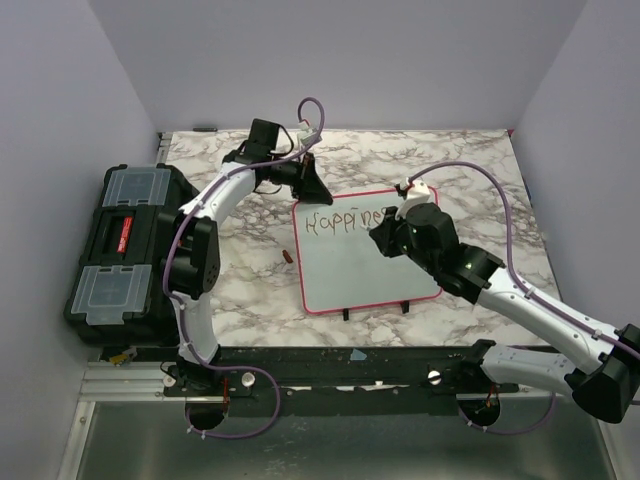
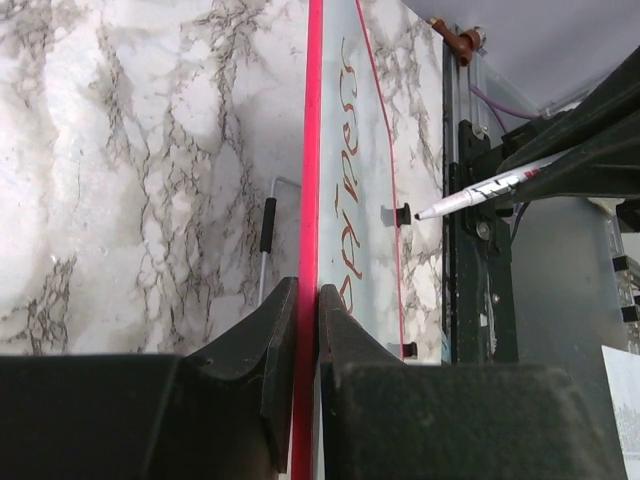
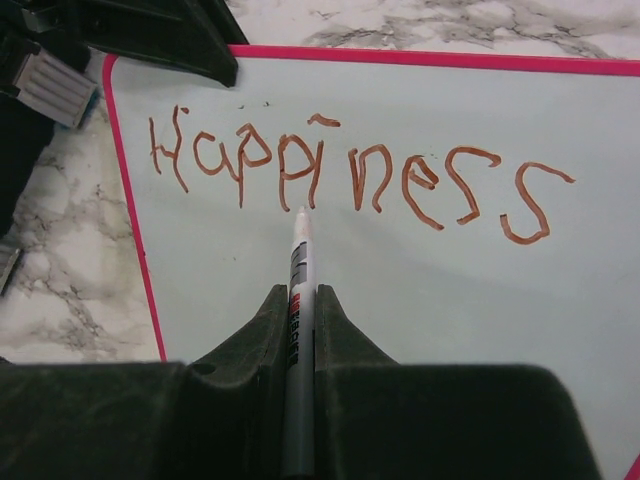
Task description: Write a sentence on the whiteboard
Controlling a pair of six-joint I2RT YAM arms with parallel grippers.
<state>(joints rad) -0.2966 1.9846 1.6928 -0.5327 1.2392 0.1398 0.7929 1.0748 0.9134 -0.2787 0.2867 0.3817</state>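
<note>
Pinching whiteboard (image 2: 312, 150) pink edge: left fingers (image 2: 268, 370); right fingers (image 3: 248, 345) clamped on marker (image 3: 297, 300), tip just below "Happiness" lettering (image 3: 360, 175).

Two tabletop robots at work: the left arm (image 1: 215, 205) and the right arm (image 1: 530, 305) pair glossy white, gently curved links with blocky black joint housings. A thin purple cable (image 1: 505, 215) trails loosely along each arm from its black base (image 1: 200, 378). The left gripper (image 2: 308, 295) has matte black fingers (image 2: 270, 350) that taper like wedges toward narrow tips.
</note>
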